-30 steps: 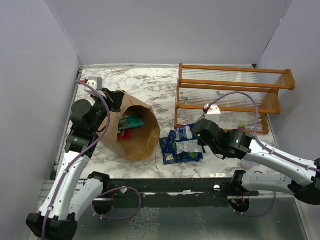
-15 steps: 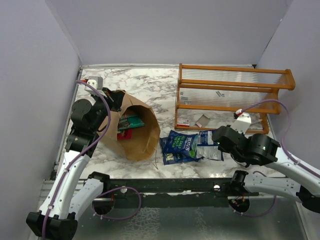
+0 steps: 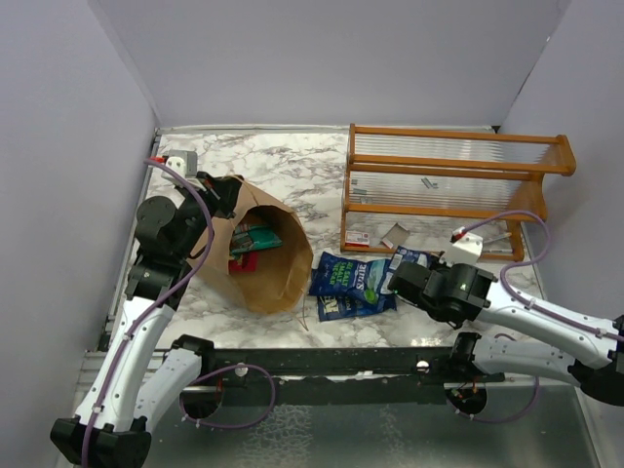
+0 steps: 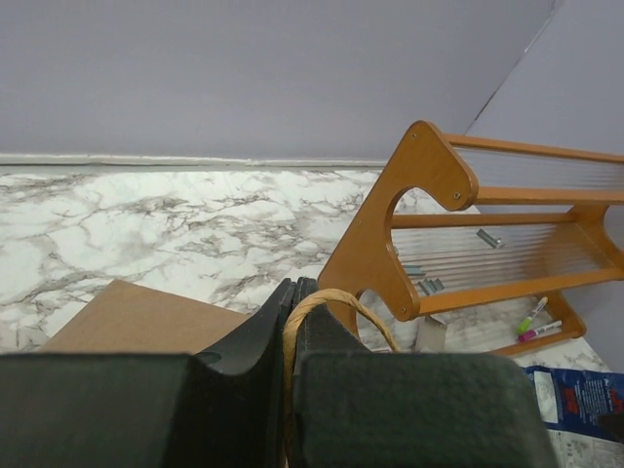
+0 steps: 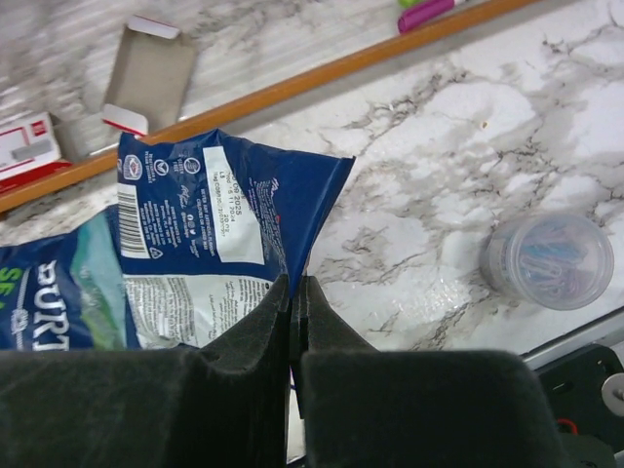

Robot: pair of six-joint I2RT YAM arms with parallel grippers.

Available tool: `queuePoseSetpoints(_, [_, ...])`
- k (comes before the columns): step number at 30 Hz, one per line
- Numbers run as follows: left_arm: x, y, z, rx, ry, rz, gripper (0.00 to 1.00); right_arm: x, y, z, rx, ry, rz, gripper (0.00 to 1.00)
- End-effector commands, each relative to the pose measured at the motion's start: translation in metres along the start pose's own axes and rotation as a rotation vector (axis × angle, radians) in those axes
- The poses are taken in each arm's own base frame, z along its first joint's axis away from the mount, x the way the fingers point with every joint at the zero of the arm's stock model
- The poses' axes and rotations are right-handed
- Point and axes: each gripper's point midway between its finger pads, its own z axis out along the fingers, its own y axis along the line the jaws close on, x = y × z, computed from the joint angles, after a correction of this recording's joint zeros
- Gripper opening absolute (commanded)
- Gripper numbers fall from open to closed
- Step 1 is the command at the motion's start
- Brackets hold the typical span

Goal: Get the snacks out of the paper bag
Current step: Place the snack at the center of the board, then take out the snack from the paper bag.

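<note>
The right pincer (image 5: 292, 285), clamped on a blue packet (image 5: 216, 205), has swung back toward the lower-centre pile (image 3: 349, 283). The left pincer (image 4: 292, 292) pinches the handle (image 4: 336, 304) of the paper bag (image 3: 268, 278) (packets (image 3: 252, 240) remain inside).

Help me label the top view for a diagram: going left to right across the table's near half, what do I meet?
Left fingers → bag → blue packets → right arm.

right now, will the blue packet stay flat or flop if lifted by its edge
Probably flops: the blue packet is thin crinkled foil, pinched at one edge by the right gripper. Likely light, since it looks nearly flat.
</note>
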Motion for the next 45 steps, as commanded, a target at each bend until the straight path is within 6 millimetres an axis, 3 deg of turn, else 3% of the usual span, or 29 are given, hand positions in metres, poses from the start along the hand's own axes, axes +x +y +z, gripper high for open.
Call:
queuePoseSetpoints(1, [-0.009,-0.010,-0.003,0.042,-0.035,-0.015,0.00,0.002,-0.010,0.013,0.031,-0.065,0.160,0.02])
queuePoseSetpoints(5, [-0.009,-0.010,-0.003,0.041,-0.027,-0.008,0.00,0.000,-0.027,0.016,0.072,-0.085,0.246,0.06])
queuePoseSetpoints(9, [-0.010,-0.012,-0.004,0.045,-0.030,-0.009,0.00,-0.006,-0.035,0.017,0.064,-0.111,0.288,0.22])
queuePoseSetpoints(13, [-0.010,-0.012,-0.005,0.045,-0.028,-0.011,0.00,-0.007,-0.036,0.016,0.056,-0.110,0.299,0.33])
queuePoseSetpoints(19, [-0.009,-0.013,-0.006,0.053,-0.022,-0.013,0.00,-0.020,-0.029,0.008,-0.009,-0.118,0.299,0.40])
queuePoseSetpoints(21, [-0.008,-0.014,-0.006,0.060,-0.018,-0.012,0.00,-0.038,-0.005,-0.001,-0.122,-0.150,0.223,0.43])
queuePoseSetpoints(23, [-0.007,-0.016,-0.005,0.070,-0.012,-0.009,0.00,-0.060,0.032,-0.015,-0.313,-0.207,0.070,0.48])
queuePoseSetpoints(27, [-0.007,-0.018,-0.004,0.082,-0.004,-0.003,0.00,-0.092,0.106,-0.070,-0.801,-0.446,-0.236,0.52])
queuePoseSetpoints(29, [-0.006,-0.018,-0.004,0.084,-0.003,-0.003,0.00,-0.085,0.136,-0.104,-1.048,-0.534,-0.396,0.53])
queuePoseSetpoints(33, [-0.004,-0.020,-0.004,0.097,0.009,-0.009,0.00,-0.040,0.183,-0.151,-1.438,-0.590,-0.772,0.60])
queuePoseSetpoints(38, [-0.004,-0.022,-0.003,0.105,0.014,-0.014,0.00,0.005,0.222,-0.173,-1.729,-0.626,-1.106,0.61])
queuePoseSetpoints(45, [-0.003,-0.024,-0.002,0.115,0.031,-0.015,0.00,0.019,0.276,-0.173,-1.786,-0.916,-1.257,0.62])
